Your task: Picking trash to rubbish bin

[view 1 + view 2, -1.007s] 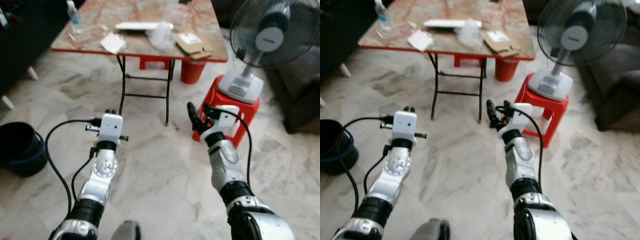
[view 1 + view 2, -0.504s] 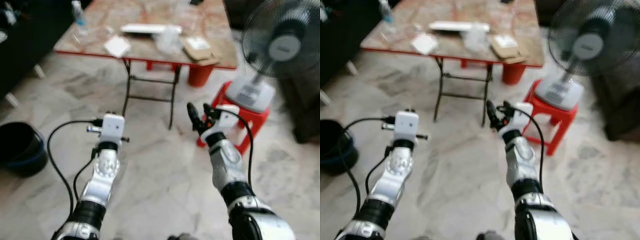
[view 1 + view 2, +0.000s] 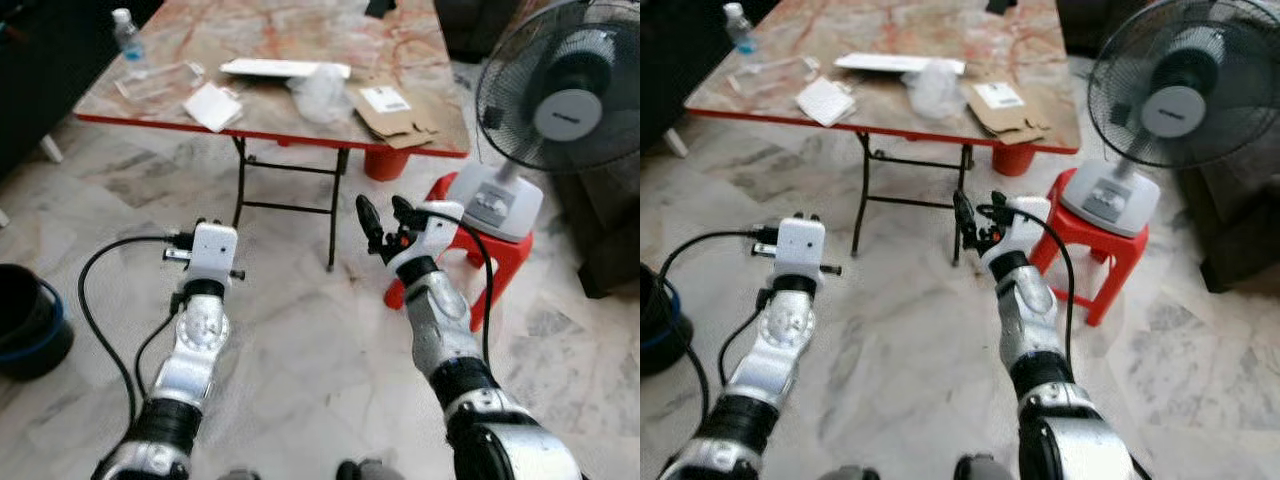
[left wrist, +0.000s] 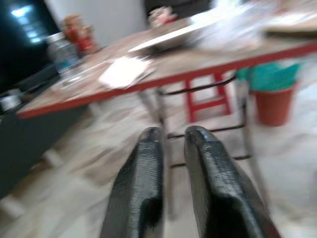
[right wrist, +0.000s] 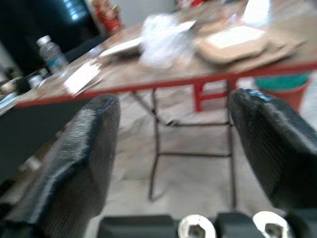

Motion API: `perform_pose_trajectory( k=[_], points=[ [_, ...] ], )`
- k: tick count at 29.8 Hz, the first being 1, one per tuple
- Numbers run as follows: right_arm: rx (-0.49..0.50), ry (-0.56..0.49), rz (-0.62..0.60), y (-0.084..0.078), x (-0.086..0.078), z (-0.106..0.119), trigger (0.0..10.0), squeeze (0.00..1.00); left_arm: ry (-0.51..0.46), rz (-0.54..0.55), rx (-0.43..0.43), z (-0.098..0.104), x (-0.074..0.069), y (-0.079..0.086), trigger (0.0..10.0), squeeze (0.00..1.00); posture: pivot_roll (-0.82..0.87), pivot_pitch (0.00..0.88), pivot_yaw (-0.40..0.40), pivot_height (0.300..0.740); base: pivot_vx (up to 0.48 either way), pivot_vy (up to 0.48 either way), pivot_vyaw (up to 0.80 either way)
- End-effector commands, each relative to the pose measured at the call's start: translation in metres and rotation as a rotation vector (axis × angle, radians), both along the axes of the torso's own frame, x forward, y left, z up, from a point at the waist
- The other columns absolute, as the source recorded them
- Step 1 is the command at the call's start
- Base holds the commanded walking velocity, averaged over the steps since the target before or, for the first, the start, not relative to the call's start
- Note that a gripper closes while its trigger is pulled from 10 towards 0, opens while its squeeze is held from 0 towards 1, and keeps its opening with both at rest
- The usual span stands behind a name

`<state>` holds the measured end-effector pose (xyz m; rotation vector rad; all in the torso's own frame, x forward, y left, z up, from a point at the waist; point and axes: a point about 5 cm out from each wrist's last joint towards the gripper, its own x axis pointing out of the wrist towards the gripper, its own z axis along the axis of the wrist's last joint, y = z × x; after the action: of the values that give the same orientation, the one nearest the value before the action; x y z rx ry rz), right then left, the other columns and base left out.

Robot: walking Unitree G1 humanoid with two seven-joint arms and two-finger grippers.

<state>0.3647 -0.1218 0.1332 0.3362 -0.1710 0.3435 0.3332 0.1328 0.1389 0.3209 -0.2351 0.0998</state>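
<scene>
My right gripper (image 3: 382, 222) is raised before the desk (image 3: 250, 110), its fingers (image 5: 89, 148) spread wide and empty. My left gripper (image 4: 171, 163) is lifted short of the desk too, its fingers (image 4: 141, 188) nearly together, gripping nothing. On the desk lie the trash: a crumpled plastic bag (image 3: 320, 90), flattened cardboard (image 3: 395, 110), white paper (image 3: 212, 105) and a bottle (image 3: 126, 37). The black bin (image 3: 30, 320) stands on the floor, well left of the desk. A fan (image 3: 555, 100) stands on a red stool (image 3: 500, 260) right of the desk.
</scene>
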Motion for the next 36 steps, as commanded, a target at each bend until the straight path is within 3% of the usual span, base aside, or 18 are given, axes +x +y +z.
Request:
perform_pose_trajectory(
  k=[1, 25, 28, 29, 31, 36],
  points=[
    [0.007, -0.020, 0.020, 0.008, 0.001, 0.006, 10.0, 1.00, -0.007, 0.004, 0.029, 0.003, 0.002, 0.005, 10.0, 1.00, 0.05, 0.140, -0.099, 0.740, 0.285, 0.000, 0.00],
    [0.001, -0.022, 0.077, 0.019, 0.000, 0.007, 10.0, 1.00, -0.012, -0.016, 0.009, 0.005, 0.003, 0.000, 10.0, 1.00, 0.05, 0.138, -0.117, 0.740, 0.011, 0.000, 0.00],
    [-0.002, -0.014, 0.083, 0.019, -0.001, 0.005, 10.0, 1.00, 0.013, -0.009, -0.060, 0.001, 0.002, 0.002, 10.0, 1.00, 0.05, 0.139, -0.120, 0.740, 0.184, 0.000, 0.00],
    [-0.002, -0.012, 0.085, 0.019, -0.001, 0.005, 10.0, 1.00, 0.013, -0.008, -0.084, 0.000, 0.002, 0.004, 10.0, 0.56, 0.05, 0.139, -0.120, 0.740, 0.431, 0.000, 0.00],
    [-0.004, -0.010, 0.085, 0.019, -0.001, 0.004, 10.0, 1.00, 0.009, -0.004, -0.087, 0.001, 0.001, 0.005, 10.0, 0.00, 0.05, 0.142, -0.119, 0.740, 0.433, 0.000, 0.00],
    [-0.008, -0.005, 0.085, 0.020, -0.002, 0.003, 10.0, 1.00, 0.010, 0.008, -0.073, 0.001, 0.002, 0.009, 10.0, 0.00, 0.05, 0.146, -0.116, 0.740, 0.439, 0.000, 0.00]
  ],
)
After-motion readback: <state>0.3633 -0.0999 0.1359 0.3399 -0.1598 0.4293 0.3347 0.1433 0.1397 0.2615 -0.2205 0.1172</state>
